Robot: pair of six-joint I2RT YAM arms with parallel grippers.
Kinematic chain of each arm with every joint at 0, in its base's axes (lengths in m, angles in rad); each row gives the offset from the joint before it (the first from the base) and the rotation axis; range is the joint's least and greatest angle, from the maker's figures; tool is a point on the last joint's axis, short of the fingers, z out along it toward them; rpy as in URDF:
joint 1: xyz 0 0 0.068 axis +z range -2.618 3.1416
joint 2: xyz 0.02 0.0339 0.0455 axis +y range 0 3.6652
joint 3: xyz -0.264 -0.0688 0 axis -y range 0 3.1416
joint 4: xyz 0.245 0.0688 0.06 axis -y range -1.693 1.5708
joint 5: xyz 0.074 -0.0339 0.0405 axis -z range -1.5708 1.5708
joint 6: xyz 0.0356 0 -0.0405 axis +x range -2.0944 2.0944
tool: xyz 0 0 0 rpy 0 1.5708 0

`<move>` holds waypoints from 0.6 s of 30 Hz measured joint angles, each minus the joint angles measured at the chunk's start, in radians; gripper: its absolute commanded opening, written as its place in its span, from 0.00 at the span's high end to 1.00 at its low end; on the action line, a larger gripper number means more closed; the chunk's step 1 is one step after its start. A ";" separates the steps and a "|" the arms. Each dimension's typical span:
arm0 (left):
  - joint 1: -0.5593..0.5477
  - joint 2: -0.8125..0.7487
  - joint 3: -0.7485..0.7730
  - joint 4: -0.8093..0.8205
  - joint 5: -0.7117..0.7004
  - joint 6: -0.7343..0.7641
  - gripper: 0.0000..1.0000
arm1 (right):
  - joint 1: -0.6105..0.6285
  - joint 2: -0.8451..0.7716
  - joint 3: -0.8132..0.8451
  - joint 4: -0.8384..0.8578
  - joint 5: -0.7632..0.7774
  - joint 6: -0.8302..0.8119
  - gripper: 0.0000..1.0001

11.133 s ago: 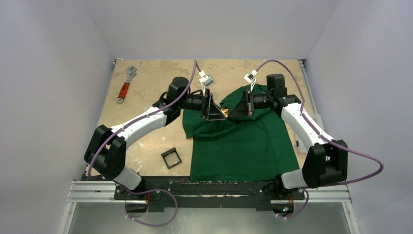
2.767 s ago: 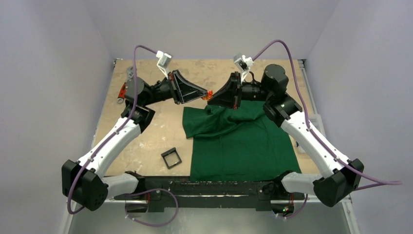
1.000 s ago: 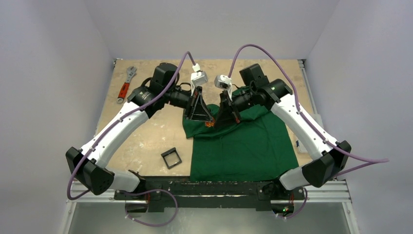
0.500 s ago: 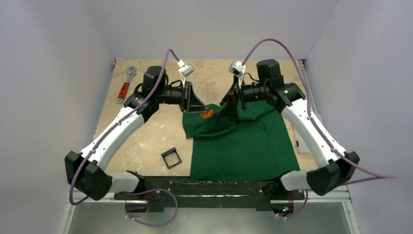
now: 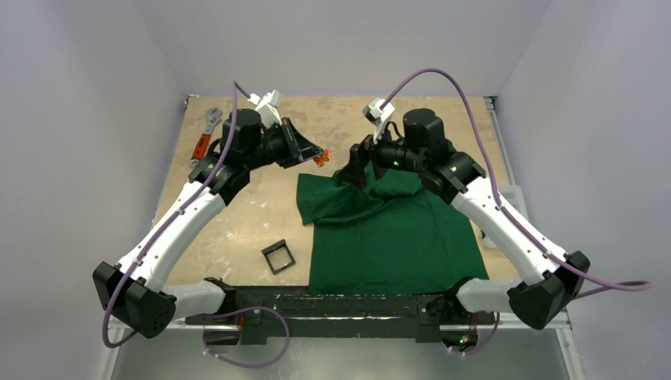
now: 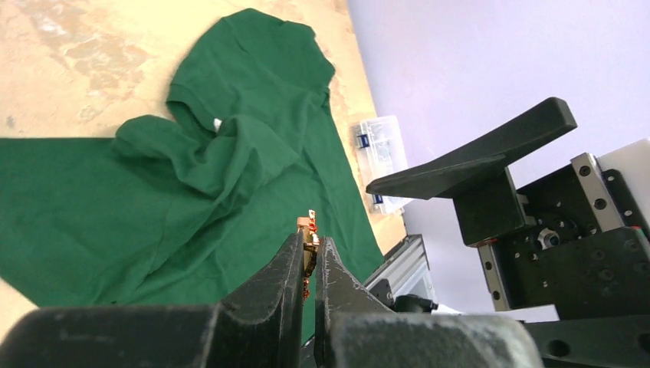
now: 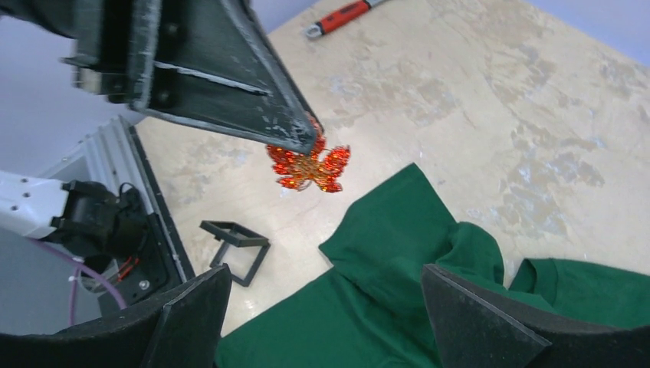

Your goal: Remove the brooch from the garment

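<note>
Orange-red brooch (image 7: 308, 166): edge-pinched in the clamped left gripper (image 7: 305, 139) — thin hold, may slip and drop.
Right gripper (image 7: 326, 307): spread wide, empty.

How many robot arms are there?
2. One reaches from the left, its left gripper pinching the brooch over the table; one from the right, its right gripper open above the garment. None seems hidden.

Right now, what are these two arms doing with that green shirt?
Two robot arms are getting a brooch off a green T-shirt. The left end effector is shut on the small orange-red brooch, holding it in the air over bare table, apart from the shirt. The right end effector is open above the shirt's crumpled top, holding nothing.
</note>
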State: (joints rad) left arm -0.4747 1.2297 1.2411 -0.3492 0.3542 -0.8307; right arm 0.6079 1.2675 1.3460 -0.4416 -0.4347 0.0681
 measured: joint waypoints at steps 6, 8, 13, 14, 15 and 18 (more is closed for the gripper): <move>-0.013 -0.002 0.000 -0.041 -0.060 -0.042 1.00 | 0.060 0.051 0.001 0.021 0.080 0.017 0.05; -0.017 -0.003 0.000 -0.042 -0.070 -0.050 1.00 | 0.079 0.060 0.011 0.027 0.087 0.018 0.06; -0.018 -0.011 0.000 -0.042 -0.075 -0.065 1.00 | 0.107 0.081 0.036 0.071 0.093 0.023 0.10; -0.018 -0.013 0.000 -0.042 -0.074 -0.068 1.00 | 0.111 0.085 0.037 0.080 0.098 0.026 0.11; -0.018 -0.015 0.000 -0.042 -0.074 -0.069 1.00 | 0.114 0.089 0.038 0.087 0.104 0.029 0.11; -0.018 -0.021 0.000 -0.042 -0.074 -0.073 1.00 | 0.121 0.106 0.040 0.112 0.114 0.037 0.13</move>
State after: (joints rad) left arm -0.4927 1.2091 1.2415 -0.3908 0.2802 -0.9035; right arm 0.7284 1.3735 1.3861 -0.3298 -0.3210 0.1047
